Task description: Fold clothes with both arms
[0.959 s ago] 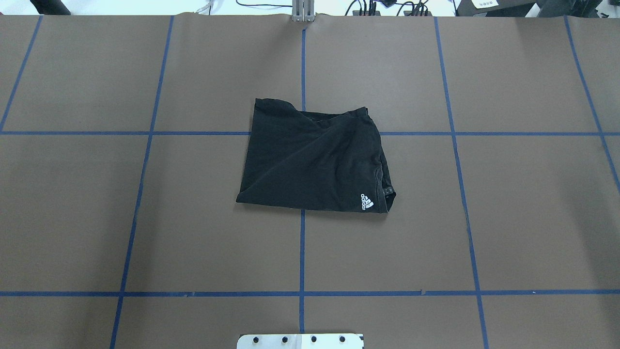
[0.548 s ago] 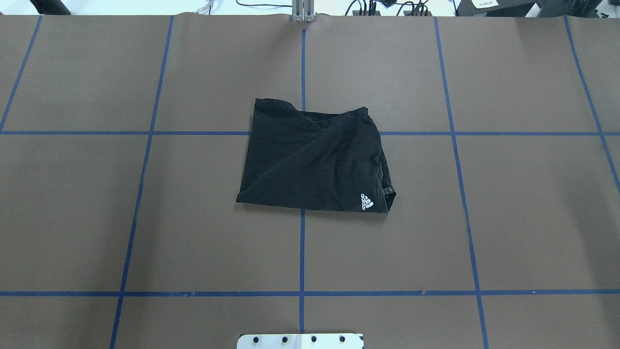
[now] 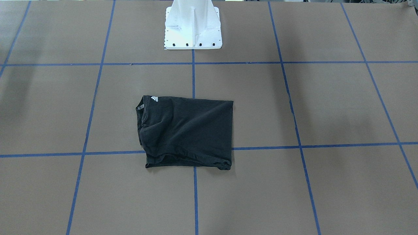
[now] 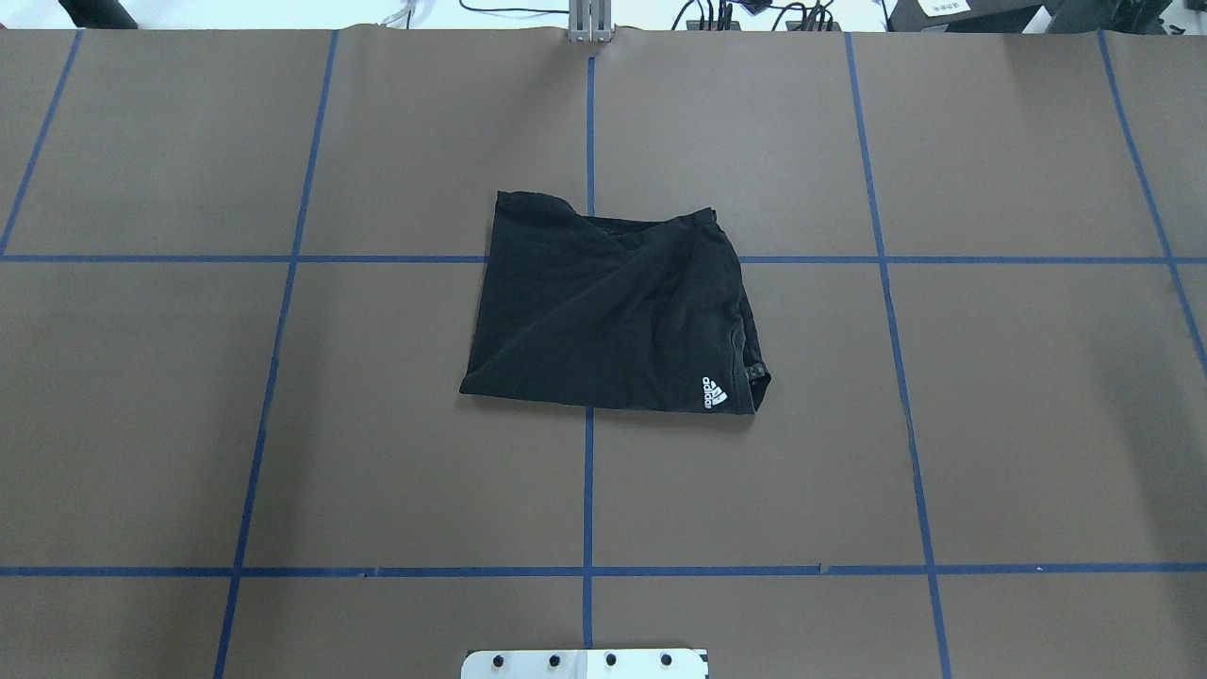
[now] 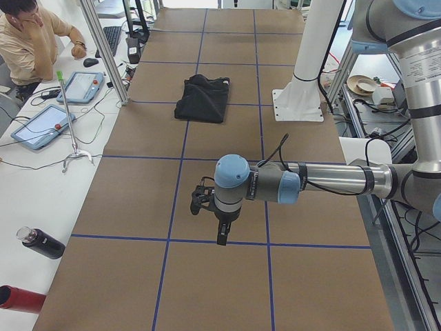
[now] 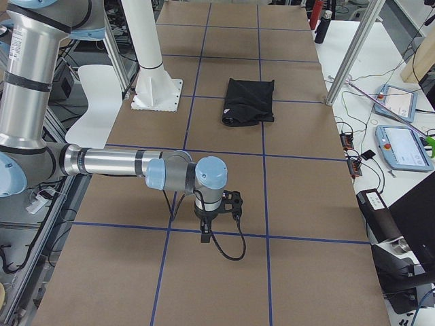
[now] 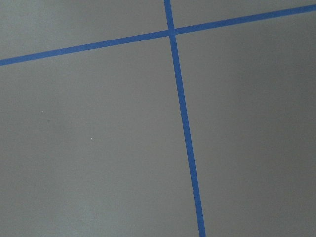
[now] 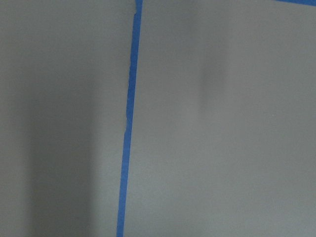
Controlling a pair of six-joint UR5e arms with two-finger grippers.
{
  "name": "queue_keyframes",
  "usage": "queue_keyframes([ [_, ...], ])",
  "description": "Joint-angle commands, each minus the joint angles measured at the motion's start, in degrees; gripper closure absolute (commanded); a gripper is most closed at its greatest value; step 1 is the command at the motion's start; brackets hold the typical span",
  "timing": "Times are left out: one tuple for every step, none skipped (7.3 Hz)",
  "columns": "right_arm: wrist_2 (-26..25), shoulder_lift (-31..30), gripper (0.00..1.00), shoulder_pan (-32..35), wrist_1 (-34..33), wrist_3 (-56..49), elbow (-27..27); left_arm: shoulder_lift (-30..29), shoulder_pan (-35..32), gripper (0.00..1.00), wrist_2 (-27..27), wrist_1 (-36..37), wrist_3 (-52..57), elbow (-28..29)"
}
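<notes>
The black T-shirt (image 4: pixel 613 311) lies folded into a rough rectangle at the middle of the brown table (image 4: pixel 283 424). It also shows in the front-facing view (image 3: pixel 189 130) and both side views (image 5: pixel 203 100) (image 6: pixel 249 102). A small white mark (image 4: pixel 714 393) shows at its near right corner; the coloured logo print is hidden. My left gripper (image 5: pixel 220 234) hangs over bare table far from the shirt, and so does my right gripper (image 6: pixel 204 234). I cannot tell whether either is open or shut. Both wrist views show only table and blue tape.
Blue tape lines (image 4: pixel 587 490) grid the table. The white pedestal base (image 3: pixel 193 24) stands at my edge of the table. A seated person (image 5: pixel 27 34), tablets (image 5: pixel 41 124) and bottles (image 5: pixel 41 243) are on the side bench beyond the far edge, with a metal post (image 5: pixel 103 48).
</notes>
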Motion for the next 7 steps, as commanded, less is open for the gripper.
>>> queue_keyframes([
  [0.14, 0.08, 0.00, 0.00, 0.03, 0.00, 0.32, 0.00, 0.00, 0.00, -0.02, 0.00, 0.03, -0.01],
  [0.14, 0.16, 0.00, 0.00, 0.03, 0.00, 0.41, 0.00, 0.00, 0.00, -0.02, 0.00, 0.03, -0.10],
  [0.23, 0.25, 0.00, 0.00, 0.03, 0.00, 0.41, 0.00, 0.00, 0.00, -0.02, 0.00, 0.03, -0.10],
  [0.23, 0.34, 0.00, 0.00, 0.03, 0.00, 0.50, 0.00, 0.00, 0.00, -0.02, 0.00, 0.03, -0.10],
  [0.32, 0.51, 0.00, 0.00, 0.03, 0.00, 0.58, 0.00, 0.00, 0.00, -0.02, 0.00, 0.20, -0.10],
  [0.32, 0.60, 0.00, 0.00, 0.12, 0.00, 0.58, 0.00, 0.00, 0.00, -0.02, 0.00, 0.03, -0.01],
  [0.32, 0.60, 0.00, 0.00, 0.12, 0.00, 0.67, 0.00, 0.00, 0.00, -0.02, 0.00, 0.20, -0.01],
])
